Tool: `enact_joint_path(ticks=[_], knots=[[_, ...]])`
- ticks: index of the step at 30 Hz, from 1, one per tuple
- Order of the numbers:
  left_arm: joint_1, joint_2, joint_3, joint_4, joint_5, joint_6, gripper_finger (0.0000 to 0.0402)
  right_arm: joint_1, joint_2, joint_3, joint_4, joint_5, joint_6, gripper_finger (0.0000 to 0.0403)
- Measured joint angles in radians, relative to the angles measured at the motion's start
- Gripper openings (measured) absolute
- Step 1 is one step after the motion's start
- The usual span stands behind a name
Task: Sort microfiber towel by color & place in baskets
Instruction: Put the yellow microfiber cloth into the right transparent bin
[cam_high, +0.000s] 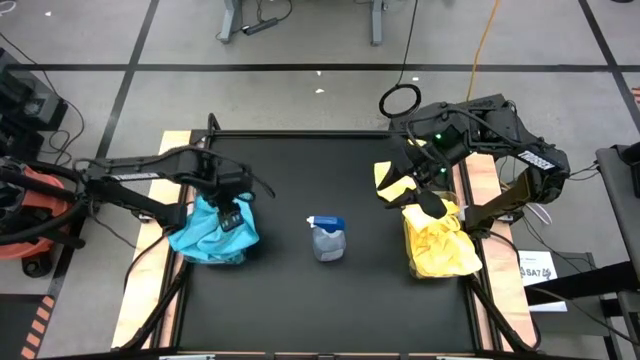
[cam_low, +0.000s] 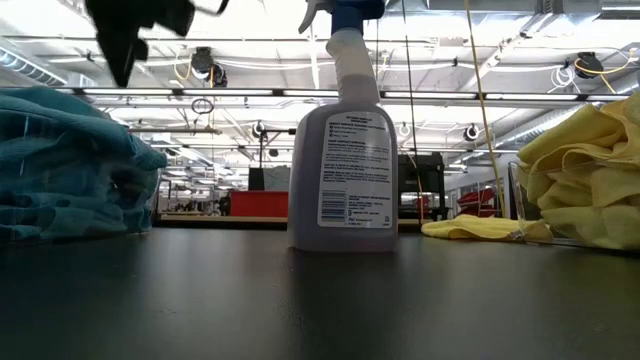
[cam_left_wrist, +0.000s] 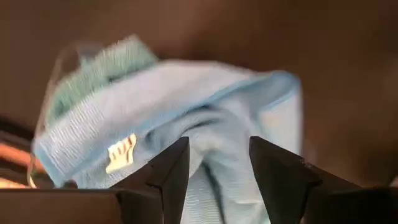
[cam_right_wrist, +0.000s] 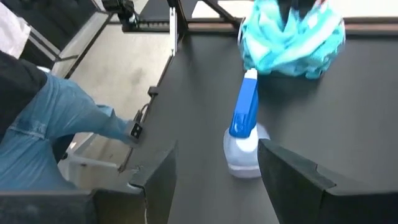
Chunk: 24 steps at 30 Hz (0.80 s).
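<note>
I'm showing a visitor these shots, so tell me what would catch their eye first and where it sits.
Two bright heaps stand out on the dark table: the teal towels piled at the left, under the left end effector, and the yellow towels heaped at the right. The spray bottle stands upright between them, and one more yellow towel lies by the right end effector.

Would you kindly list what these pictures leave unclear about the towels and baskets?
- Left basket: high view, buried under the teal towels; its walls cannot be made out.
- Towel counts: both piles are bunched; the yellow pile cannot be counted.
- Loose yellow towel: high view, partly covered by the right end effector.
- Spray bottle: low view, top cut off.
</note>
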Motion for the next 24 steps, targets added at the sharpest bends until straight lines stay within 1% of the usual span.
enact_joint_path(ticks=[4, 6, 8, 10, 14, 16, 21, 24], knots=[[-0.002, -0.017, 0.097, 0.007, 0.0, -0.008, 0.0175, 0.0, 0.0, 0.0, -0.055, 0.006, 0.0, 0.0212], [-0.002, -0.029, 0.134, 0.022, 0.0, -0.008, 0.0175, 0.0, 0.0, 0.0, -0.086, 0.034, -0.001, 0.0212], [-0.002, -0.039, 0.164, 0.052, 0.0, -0.007, 0.0175, 0.0, 0.0, 0.0, -0.118, 0.093, -0.003, 0.0212], [-0.002, -0.049, 0.185, 0.115, 0.0, -0.001, 0.0175, 0.0, 0.0, 0.0, -0.166, 0.178, -0.011, 0.0212], [-0.025, -0.071, 0.195, 0.323, 0.0, 0.007, 0.0175, -0.005, 0.001, -0.031, -0.221, 0.366, -0.019, 0.0212], [-0.048, -0.074, 0.197, 0.453, 0.0, 0.03, 0.0175, -0.014, 0.003, -0.067, -0.226, 0.419, -0.019, 0.0212], [-0.119, -0.065, 0.197, 0.763, 0.0, 0.113, 0.0175, -0.058, 0.003, -0.229, -0.205, 0.441, -0.033, 0.0212], [-0.16, -0.049, 0.197, 0.889, 0.0, 0.168, 0.0175, -0.088, 0.003, -0.361, -0.17, 0.438, -0.061, 0.0212]])
